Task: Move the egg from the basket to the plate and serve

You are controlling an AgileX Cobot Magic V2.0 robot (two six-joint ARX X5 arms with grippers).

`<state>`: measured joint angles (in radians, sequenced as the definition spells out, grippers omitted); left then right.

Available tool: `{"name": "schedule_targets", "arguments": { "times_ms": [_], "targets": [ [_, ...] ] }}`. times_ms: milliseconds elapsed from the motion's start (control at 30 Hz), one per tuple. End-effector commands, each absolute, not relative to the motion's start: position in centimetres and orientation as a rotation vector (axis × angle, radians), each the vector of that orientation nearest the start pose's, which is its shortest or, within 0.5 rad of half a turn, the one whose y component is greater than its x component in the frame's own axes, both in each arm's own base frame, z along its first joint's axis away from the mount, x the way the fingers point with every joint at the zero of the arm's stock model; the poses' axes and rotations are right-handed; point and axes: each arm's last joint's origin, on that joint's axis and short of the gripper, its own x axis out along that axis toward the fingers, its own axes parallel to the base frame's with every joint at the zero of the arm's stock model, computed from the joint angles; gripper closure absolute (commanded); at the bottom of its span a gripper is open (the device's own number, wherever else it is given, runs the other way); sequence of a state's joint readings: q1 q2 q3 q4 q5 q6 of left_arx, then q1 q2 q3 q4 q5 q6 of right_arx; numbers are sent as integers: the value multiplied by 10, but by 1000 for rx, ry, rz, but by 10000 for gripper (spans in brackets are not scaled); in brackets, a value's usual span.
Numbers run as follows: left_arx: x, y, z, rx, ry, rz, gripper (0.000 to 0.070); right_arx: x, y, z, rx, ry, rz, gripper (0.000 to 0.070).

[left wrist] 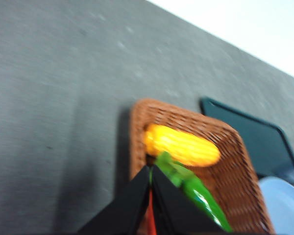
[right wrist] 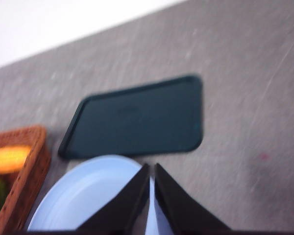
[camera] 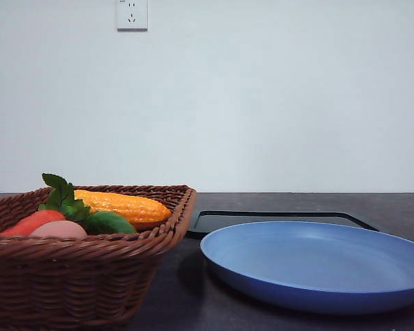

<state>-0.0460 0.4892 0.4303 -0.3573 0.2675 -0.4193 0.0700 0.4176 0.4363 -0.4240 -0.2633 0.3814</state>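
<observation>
in the front view the egg (camera: 58,229) is lying in the basket (camera: 90,276) at my left, tucked against the near rim, touching the red-orange carrot (camera: 33,222) beside it and sitting just in front of the green leaves (camera: 62,196). a yellow corn cob (camera: 121,205) and a green vegetable (camera: 109,223) are sharing the basket with it. the plate (camera: 317,265) is sitting bare on the dark table (camera: 393,207) at my right, just beside the basket, with the black tray (camera: 276,218) lying flat behind it.

my left gripper (left wrist: 151,169) is hanging short of the basket, on the near side, its two black fingers (left wrist: 132,200) pressed nearly together at the tips and gripping nothing; the corn and green vegetable are showing just past them.

my right gripper (right wrist: 151,167) is hovering short of the plate, on the near side, fingers (right wrist: 125,203) likewise drawn almost together with only a thin slit between them, and nothing is caught there; the tray is lying beyond
</observation>
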Motion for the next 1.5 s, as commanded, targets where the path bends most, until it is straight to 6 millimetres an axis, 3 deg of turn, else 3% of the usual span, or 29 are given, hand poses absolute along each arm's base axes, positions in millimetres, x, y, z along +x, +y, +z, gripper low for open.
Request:
{"name": "schedule_targets", "arguments": {
  "times_ms": [0, 200, 500, 567, 633, 700, 767, 867, 1267, 1467],
  "targets": [
    [128, -15, 239, -437, 496, -270, 700, 114, 16, 244, 385, 492, 279, 700],
    [148, -21, 237, -444, 669, -426, 700, 131, 20, 249, 357, 702, 362, 700],
    [165, -37, 221, -449, 896, -573, 700, 157, 24, 220, 383, 997, 411, 698],
    [166, -39, 220, -445, 907, -585, 687, 161, 25, 214, 385, 1034, 421, 649],
    [166, -41, 220, -440, 909, -595, 635, 165, 25, 209, 394, 1071, 416, 558],
    [165, -43, 220, -436, 910, -604, 539, 169, 25, 204, 399, 1102, 410, 457],
    [165, -43, 220, -438, 912, -605, 445, 172, 26, 200, 403, 1124, 405, 434],
    [165, -43, 220, -438, 912, -605, 374, 178, 26, 194, 406, 1141, 402, 434],
    [165, -43, 220, -454, 918, -598, 373, 206, 32, 170, 429, 1167, 397, 440],
    [165, -43, 220, -454, 918, -598, 373, 214, 40, 154, 432, 1215, 432, 505]
  ]
}}
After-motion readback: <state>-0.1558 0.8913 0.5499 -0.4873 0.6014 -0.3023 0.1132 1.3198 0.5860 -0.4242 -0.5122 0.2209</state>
